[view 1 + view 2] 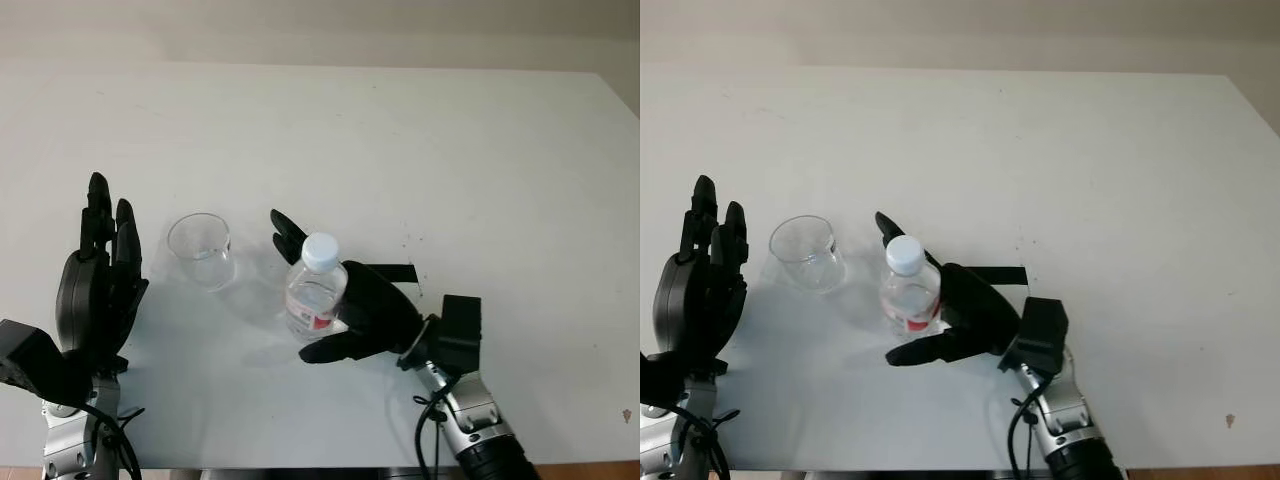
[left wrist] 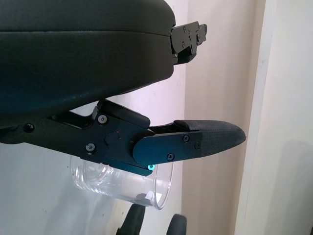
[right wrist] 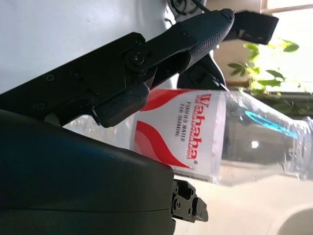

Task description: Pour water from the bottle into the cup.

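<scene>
Now | one bottle (image 1: 316, 296), capped, right hand (image 1: 372, 312) open around it | one cup (image 1: 201, 250) | left hand (image 1: 100, 290) open beside cup

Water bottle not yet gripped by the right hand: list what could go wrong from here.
1. The water bottle has its white cap on, so tipping it now would probably pour nothing.
2. The clear plastic cup stands free and close to the bottle; the left hand, open beside it, does not hold it, so a swing of the bottle could topple it.
3. The right hand is still open around the bottle, so it may slip if tilted now.
</scene>
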